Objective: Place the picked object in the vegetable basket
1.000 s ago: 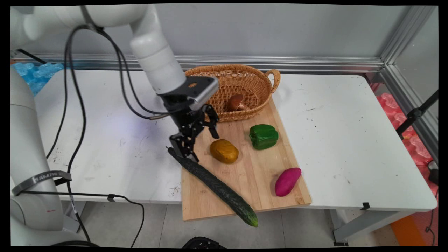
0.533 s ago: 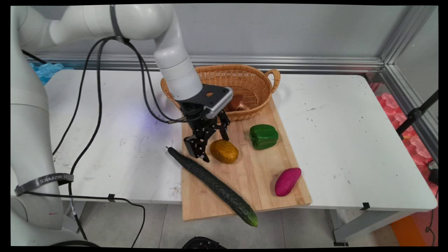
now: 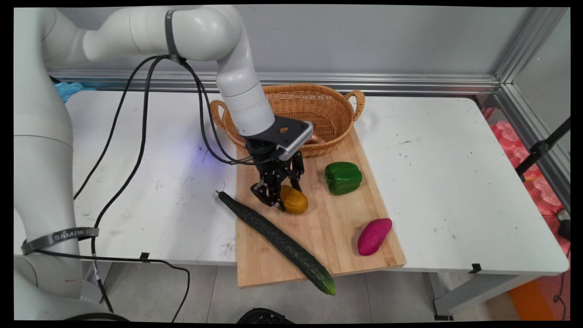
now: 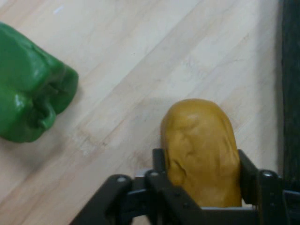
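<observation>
My gripper (image 3: 283, 193) stands low over the wooden cutting board (image 3: 334, 232), its two fingers closed against the sides of a yellow-brown potato (image 3: 297, 203). In the hand view the potato (image 4: 199, 140) fills the gap of the gripper (image 4: 200, 164), and a finger (image 4: 158, 161) presses on each side. The potato still rests on the board (image 4: 140, 56). A long dark cucumber (image 3: 278, 241) lies just left of the gripper, slanting across the board from its left edge to its front edge; its skin (image 4: 291, 84) shows at the hand view's right edge. A green bell pepper (image 3: 343, 177) (image 4: 28, 103) sits to the right.
A wicker basket (image 3: 300, 87) stands behind the board, right behind the hand, with a brown thing (image 3: 315, 137) barely showing in it. A purple sweet potato (image 3: 374, 236) lies near the board's front right corner. Black cables (image 3: 136, 150) hang to the left.
The hand has moved right from the cucumber's tip, come down over the potato, and its fingers have closed from wide apart onto the potato's sides.
</observation>
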### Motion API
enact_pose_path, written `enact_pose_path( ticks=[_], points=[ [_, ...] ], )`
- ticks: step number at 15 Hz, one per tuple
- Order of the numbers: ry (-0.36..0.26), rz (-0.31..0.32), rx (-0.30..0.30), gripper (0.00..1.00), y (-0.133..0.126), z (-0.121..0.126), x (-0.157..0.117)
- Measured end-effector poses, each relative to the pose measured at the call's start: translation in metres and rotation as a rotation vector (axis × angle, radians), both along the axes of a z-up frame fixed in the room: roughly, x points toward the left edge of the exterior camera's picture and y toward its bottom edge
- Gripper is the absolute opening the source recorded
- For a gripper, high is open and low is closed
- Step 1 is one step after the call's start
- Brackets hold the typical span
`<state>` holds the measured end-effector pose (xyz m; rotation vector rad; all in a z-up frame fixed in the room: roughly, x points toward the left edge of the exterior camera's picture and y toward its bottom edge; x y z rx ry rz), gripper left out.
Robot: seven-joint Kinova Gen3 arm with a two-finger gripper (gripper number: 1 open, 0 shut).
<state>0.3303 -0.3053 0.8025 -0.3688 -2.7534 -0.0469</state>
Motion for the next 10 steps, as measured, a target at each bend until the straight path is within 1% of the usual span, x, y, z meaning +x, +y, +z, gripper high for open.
enact_pose_path(
  ticks=[4,8,10],
  points=[
    [0.000,-0.005,-0.006,0.00,-0.004,0.006,-0.002],
    [0.006,0.016,-0.009,0.00,-0.005,0.027,0.000],
    [0.007,0.040,-0.006,0.00,-0.005,0.042,0.002]
  ],
)
